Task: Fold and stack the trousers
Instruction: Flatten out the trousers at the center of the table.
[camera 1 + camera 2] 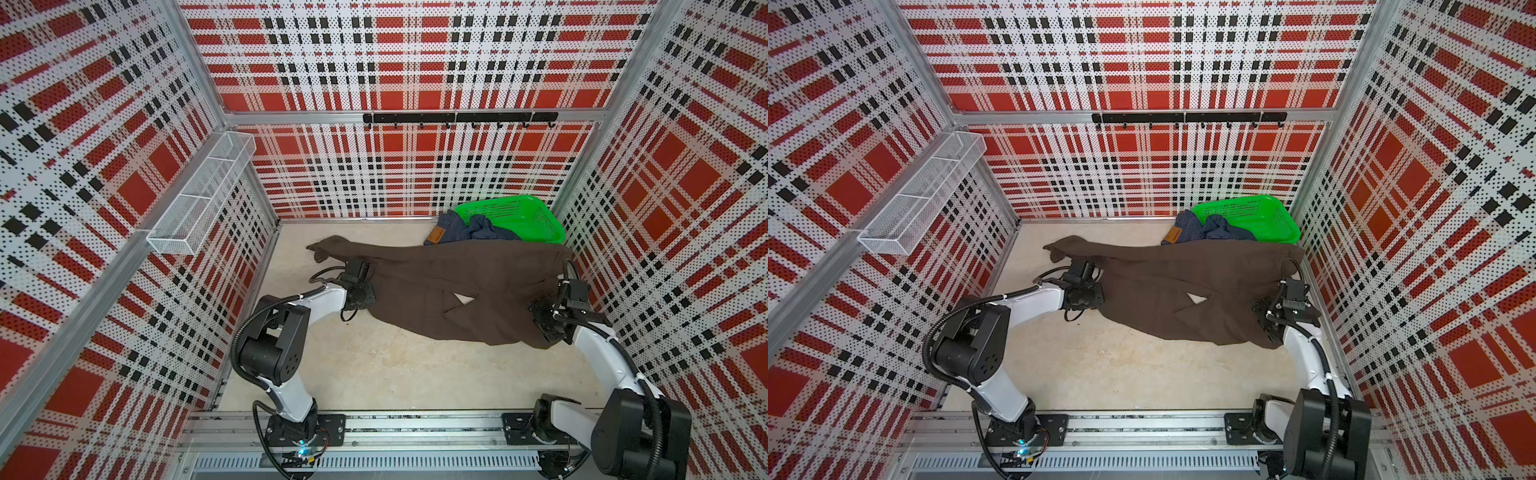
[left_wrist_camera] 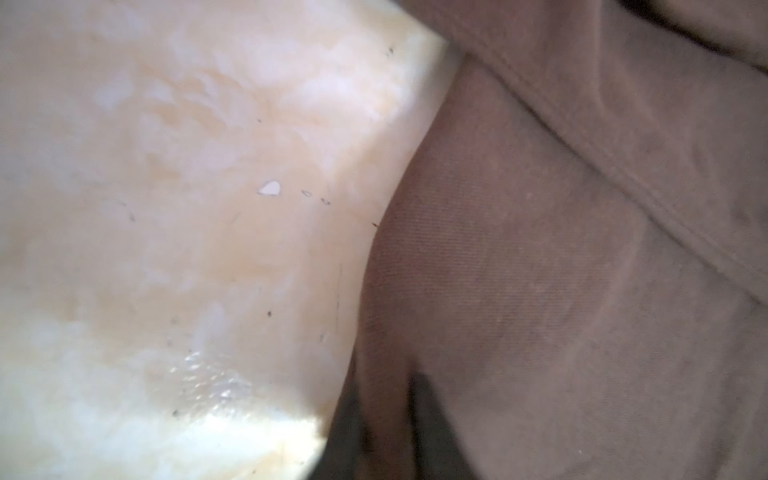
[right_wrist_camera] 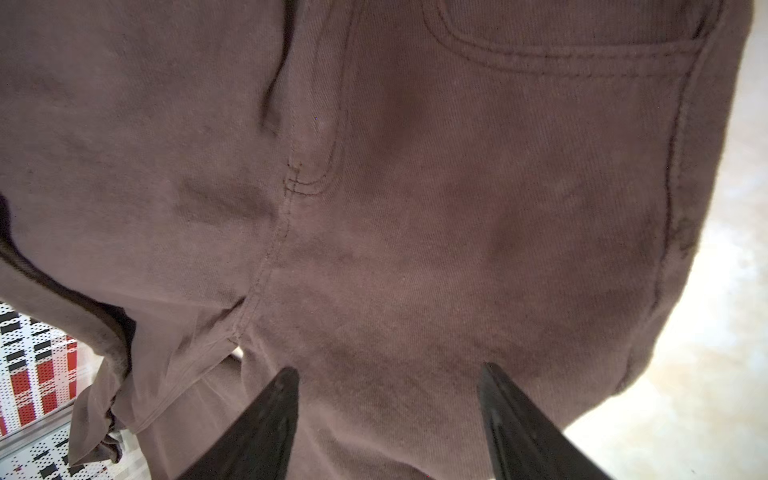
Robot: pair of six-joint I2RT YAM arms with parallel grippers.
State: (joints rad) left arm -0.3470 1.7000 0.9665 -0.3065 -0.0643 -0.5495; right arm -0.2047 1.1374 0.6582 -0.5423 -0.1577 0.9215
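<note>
The dark brown trousers [image 1: 449, 274] [image 1: 1183, 274] lie spread across the far half of the beige floor, with a leg end reaching far left and the waist at the right wall. My left gripper [image 1: 362, 266] [image 2: 388, 395] is at the edge of the other, nearer leg, shut on a ridge of brown cloth [image 2: 540, 270]. My right gripper [image 1: 538, 306] [image 3: 388, 368] stands open over the seat area [image 3: 415, 208], with nothing pinched between its fingers. The blue denim trousers [image 1: 465, 230] [image 1: 1200, 228], showing a tan patch, spill out of a green basket.
The green basket [image 1: 523, 210] [image 1: 1262, 205] leans in the far right corner, partly under the denim. A white wire shelf [image 1: 203, 191] juts from the left wall. A black hook rail [image 1: 457, 118] runs along the back wall. Plaid walls close in on three sides.
</note>
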